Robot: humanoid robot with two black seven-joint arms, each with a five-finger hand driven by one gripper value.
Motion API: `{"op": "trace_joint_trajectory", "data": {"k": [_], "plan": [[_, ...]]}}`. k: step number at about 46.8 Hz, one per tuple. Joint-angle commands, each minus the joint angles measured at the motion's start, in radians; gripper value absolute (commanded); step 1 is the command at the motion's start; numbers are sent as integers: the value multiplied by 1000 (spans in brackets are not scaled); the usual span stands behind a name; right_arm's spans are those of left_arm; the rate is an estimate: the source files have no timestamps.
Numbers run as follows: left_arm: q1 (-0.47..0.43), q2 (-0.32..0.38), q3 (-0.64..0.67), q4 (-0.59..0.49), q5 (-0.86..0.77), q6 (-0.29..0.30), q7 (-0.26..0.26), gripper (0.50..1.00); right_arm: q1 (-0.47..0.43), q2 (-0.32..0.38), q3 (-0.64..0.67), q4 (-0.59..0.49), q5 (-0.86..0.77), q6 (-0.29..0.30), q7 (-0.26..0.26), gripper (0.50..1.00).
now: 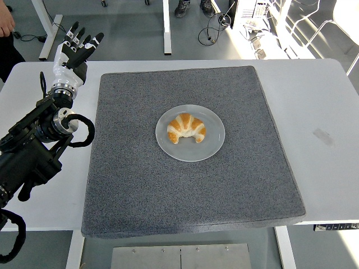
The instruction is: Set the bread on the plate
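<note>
A golden croissant (187, 128) lies on a round grey plate (210, 145) in the middle of the dark grey mat (185, 190). My left hand (74, 51) is raised at the table's far left corner, well away from the plate, its fingers spread and holding nothing. Its black arm (39, 140) runs down along the left side of the table. My right arm is out of view.
The mat covers most of the white table (331, 101). A small strip of tape (323, 136) lies on the table to the right. A person's hand (7, 19) shows at the top left corner; shoes (190, 7) stand beyond the table.
</note>
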State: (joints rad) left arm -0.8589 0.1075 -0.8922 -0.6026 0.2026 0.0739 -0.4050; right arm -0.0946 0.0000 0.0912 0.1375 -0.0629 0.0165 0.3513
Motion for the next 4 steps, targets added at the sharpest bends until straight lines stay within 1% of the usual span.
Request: {"op": "trace_joint_trajectory", "data": {"k": [1, 4], "plan": [[1, 0, -1, 1, 0, -5, 2, 930, 0, 0, 2, 4, 0, 0, 0, 1000], [1, 0, -1, 1, 0, -5, 0, 930, 3, 0, 10, 5, 0, 2, 0, 1000]]}}
